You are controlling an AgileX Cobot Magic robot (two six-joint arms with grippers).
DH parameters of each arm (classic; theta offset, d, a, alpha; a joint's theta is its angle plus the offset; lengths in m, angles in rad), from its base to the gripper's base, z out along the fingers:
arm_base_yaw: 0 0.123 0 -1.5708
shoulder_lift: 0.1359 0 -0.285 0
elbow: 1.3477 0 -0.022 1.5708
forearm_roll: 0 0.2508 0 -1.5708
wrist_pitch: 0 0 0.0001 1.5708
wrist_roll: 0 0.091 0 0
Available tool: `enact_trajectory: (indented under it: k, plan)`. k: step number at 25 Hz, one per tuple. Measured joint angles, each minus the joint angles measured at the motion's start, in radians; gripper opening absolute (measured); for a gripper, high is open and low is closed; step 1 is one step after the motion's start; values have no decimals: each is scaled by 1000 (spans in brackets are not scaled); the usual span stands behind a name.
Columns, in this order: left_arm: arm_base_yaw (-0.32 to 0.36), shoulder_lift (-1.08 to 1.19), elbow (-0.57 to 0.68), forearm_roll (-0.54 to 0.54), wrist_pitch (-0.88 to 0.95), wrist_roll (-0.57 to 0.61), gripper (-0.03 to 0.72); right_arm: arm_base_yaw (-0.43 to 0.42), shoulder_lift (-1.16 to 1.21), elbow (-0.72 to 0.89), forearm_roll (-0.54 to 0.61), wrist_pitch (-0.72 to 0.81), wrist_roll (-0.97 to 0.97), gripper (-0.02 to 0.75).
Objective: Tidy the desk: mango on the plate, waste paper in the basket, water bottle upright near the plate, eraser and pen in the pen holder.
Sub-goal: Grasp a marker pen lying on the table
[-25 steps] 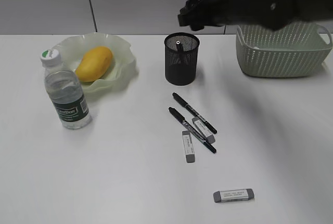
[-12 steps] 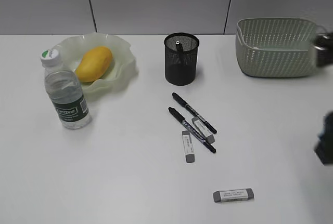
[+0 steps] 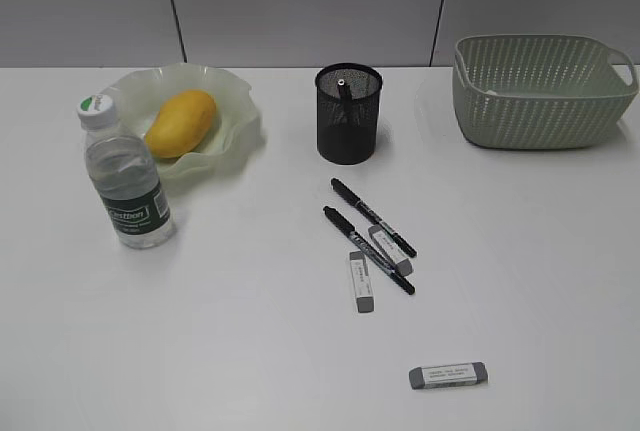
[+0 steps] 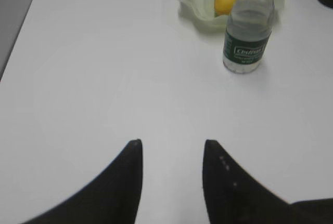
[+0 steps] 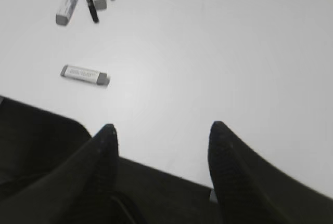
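Observation:
The mango point(image 3: 181, 122) lies in the plate point(image 3: 245, 121) at the back left of the desk point(image 3: 230, 331). The water bottle point(image 3: 125, 176) stands upright in front of the plate. The pen holder point(image 3: 349, 116) holds one pen point(image 3: 343, 86). Two black pens point(image 3: 373, 216) and two erasers point(image 3: 362, 281) lie mid-desk; a third eraser point(image 3: 448, 376) lies near the front. The basket point(image 3: 540, 91) is at the back right. No waste paper shows. Neither gripper shows in the exterior view. My left gripper point(image 4: 171, 143) is open over bare desk, short of the bottle point(image 4: 248, 31). My right gripper point(image 5: 162, 128) is open at the desk's edge, right of the front eraser point(image 5: 85, 74).
In the right wrist view the desk's front edge and a dark area below it lie under the jaws; the pens point(image 5: 89, 0) and an eraser point(image 5: 67, 4) show at the top left. A grey wall runs behind the desk.
The right arm, a second ago above the pen holder and basket, swept to the right and left the exterior view. Nothing on the desk has moved.

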Motion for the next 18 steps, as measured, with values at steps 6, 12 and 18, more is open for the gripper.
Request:
enact_trajectory:
  k: [6,12,18]
  plan:
    - [-1,263,-50,-58,-68,78,291,0,-223,11,-17,-4,-22,443]
    - [-46,587,-142,-259,-164,167,435,-6,-302,13,-15,-4,-24,441]
    - [-197,939,-281,-387,-306,169,464,-121,-306,13,8,-4,-24,441]
